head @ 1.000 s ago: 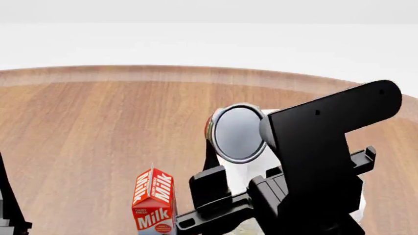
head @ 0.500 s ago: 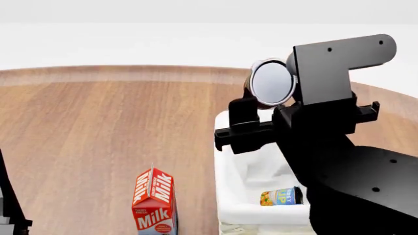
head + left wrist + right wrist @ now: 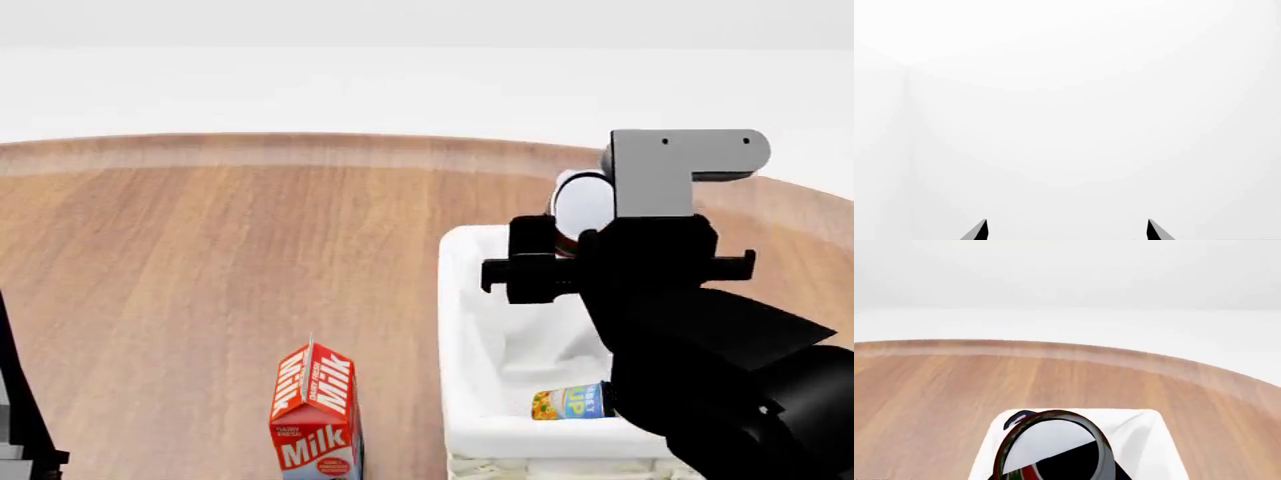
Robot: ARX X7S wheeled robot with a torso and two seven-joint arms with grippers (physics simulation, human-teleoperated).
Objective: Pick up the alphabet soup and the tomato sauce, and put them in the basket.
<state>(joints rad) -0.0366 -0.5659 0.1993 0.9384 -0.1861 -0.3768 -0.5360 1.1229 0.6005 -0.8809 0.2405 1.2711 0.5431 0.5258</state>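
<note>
- Right gripper (image 3: 571, 250) clamped on tomato sauce (image 3: 582, 203), held above basket (image 3: 461, 330), apparently over its far end.
- Alphabet soup (image 3: 571, 402) lies inside basket.
- Left gripper (image 3: 1066, 231): fingertips spread apart, holding nothing.

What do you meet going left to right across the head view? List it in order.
Left arm's edge → milk carton → basket with the alphabet soup lying inside → right gripper, holding the tomato sauce over the basket's far end.
</note>
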